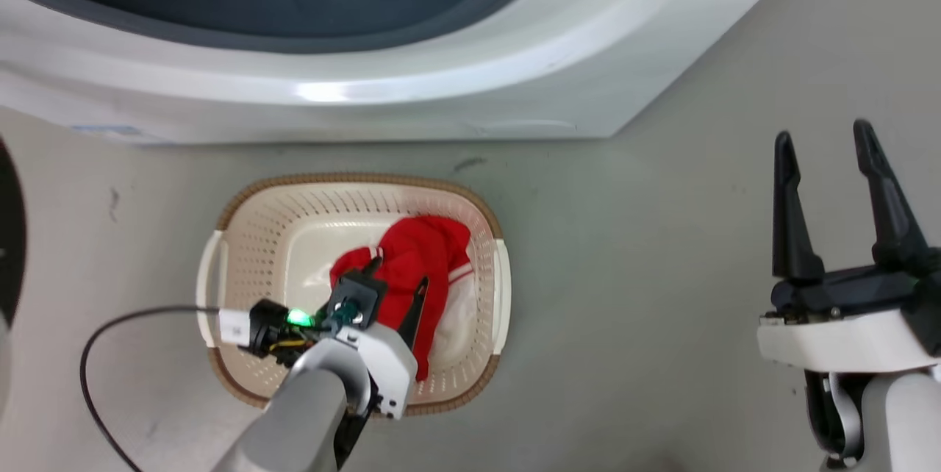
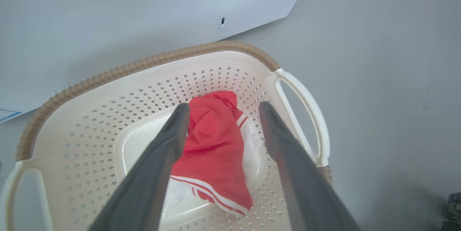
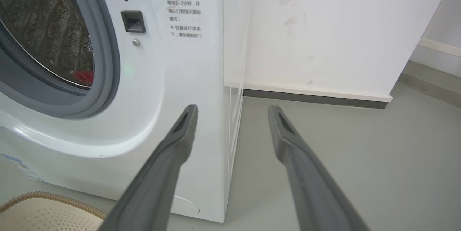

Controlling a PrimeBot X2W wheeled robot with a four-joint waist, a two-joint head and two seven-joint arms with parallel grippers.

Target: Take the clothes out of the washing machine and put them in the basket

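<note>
Over the basket point(image 1: 345, 179) our left end effector point(image 2: 223, 105) hangs wide open and empty above one red garment point(image 2: 212, 144); the other garment point(image 3: 83, 77) sits inside the washing machine point(image 3: 155, 90), up-left of our open, empty right end effector point(image 3: 233, 108), which we judge nearer

Red garment point(image 1: 420, 255) (white-striped) — cream basket point(image 1: 253, 244)

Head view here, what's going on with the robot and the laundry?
The left gripper hangs open over the basket, where one red garment lies inside below its spread fingers, not gripped. The right gripper is open beside the washing machine. A patch of red shows in the drum, so a second garment seems left to fetch.
</note>
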